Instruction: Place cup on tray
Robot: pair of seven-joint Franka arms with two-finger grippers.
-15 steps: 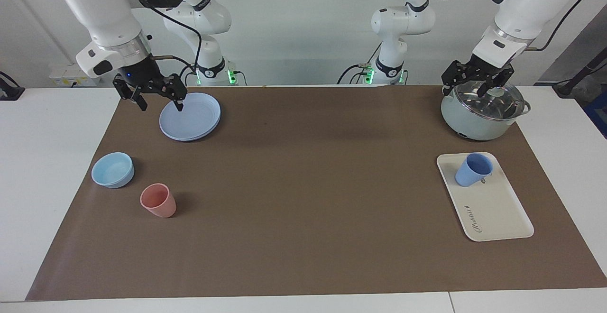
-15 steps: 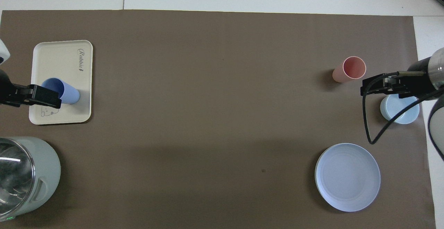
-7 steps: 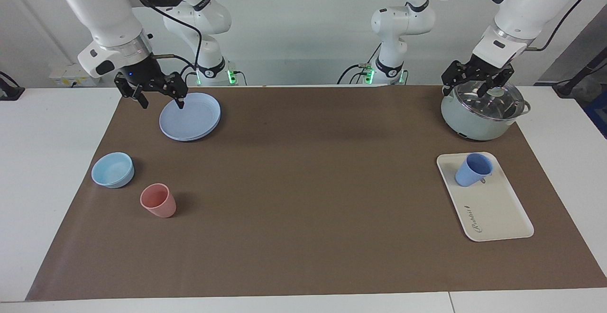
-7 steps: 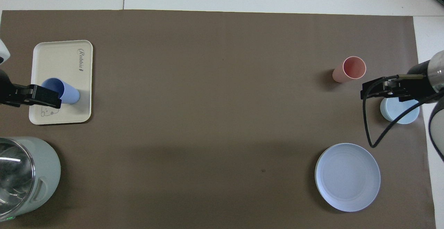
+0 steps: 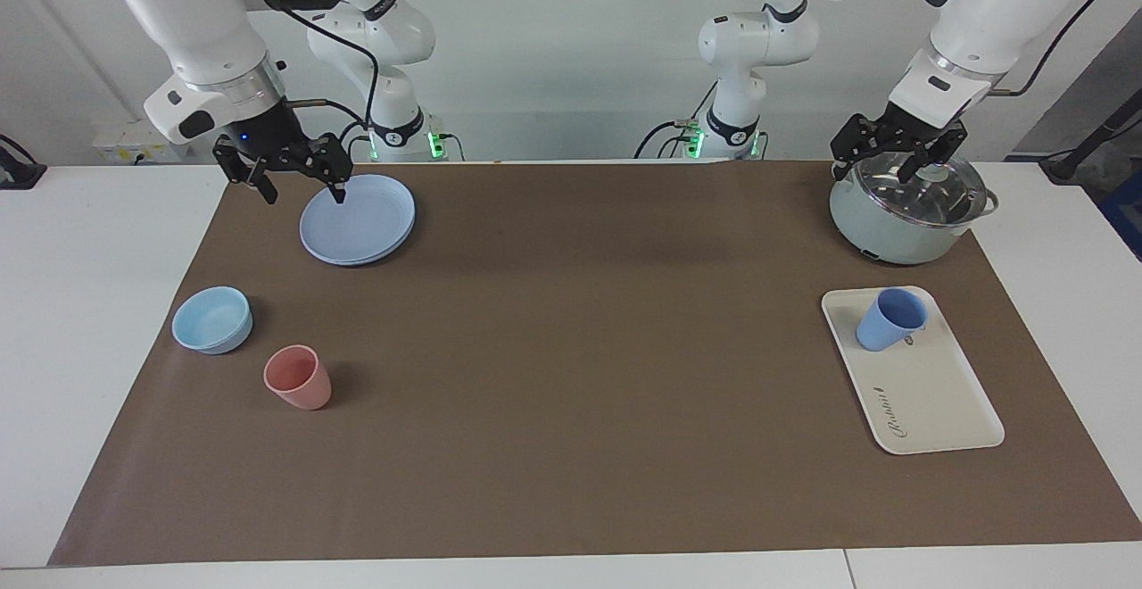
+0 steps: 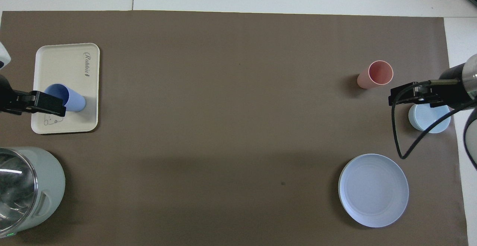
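Observation:
The periwinkle-blue cup (image 5: 888, 319) stands upright on the cream tray (image 5: 937, 402), at the tray's end nearer to the robots, with nothing holding it. In the overhead view the cup (image 6: 69, 98) stands beside the cartoon print on the tray (image 6: 67, 67). My left gripper (image 5: 877, 170) hangs open, high in the air by the pot and well apart from the cup. My right gripper (image 5: 303, 196) is open and empty, raised at the right arm's end of the table beside the round blue plate (image 5: 359, 219).
A pale-green pot with a glass lid (image 5: 906, 210) stands nearer to the robots than the tray. A light-blue bowl (image 5: 212, 319) and a salmon-pink cup (image 5: 298, 377) stand at the right arm's end. A brown mat (image 5: 571, 375) covers the table.
My right gripper has barely moved. The left gripper, the cup and the tray have not moved.

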